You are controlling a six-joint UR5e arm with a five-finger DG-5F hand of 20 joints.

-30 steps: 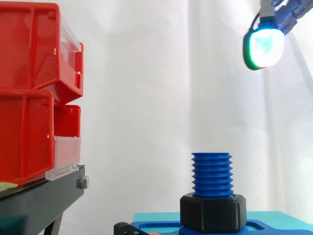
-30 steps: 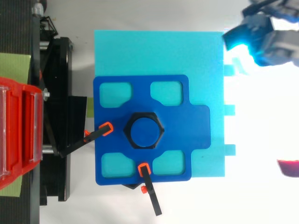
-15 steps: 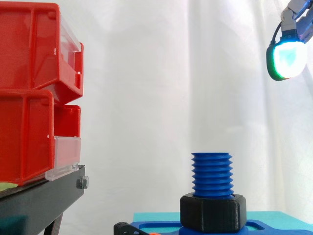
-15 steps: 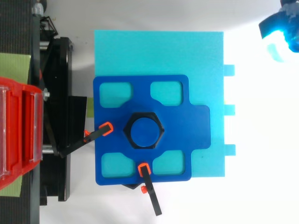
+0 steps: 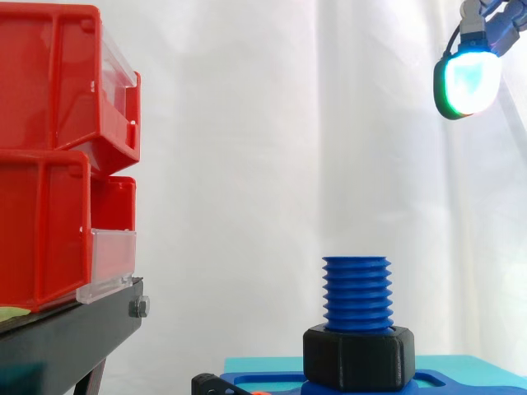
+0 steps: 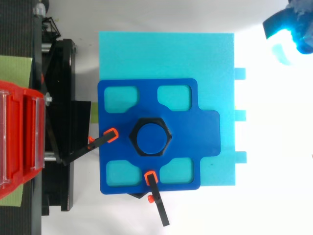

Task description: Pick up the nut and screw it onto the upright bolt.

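Side and top views of the bolt station. The blue bolt stands upright, its long axis vertical, at the centre of a dark blue fixture plate that lies on a cyan base. The black hex nut encircles the bolt at the foot of its thread, seated low against the plate, with several turns of thread bare above it. Two orange-tipped clamps hold the plate, one of them on the side of the bolt towards the red bins.

The hand hangs high above the bolt and well off to the side away from the bins. In the top view the hand lies beyond the corner of the cyan base. The nut therefore lies down and across from it, well apart. The hand touches nothing visible; it is open. Judged from how the nut sits, the threading appears complete.
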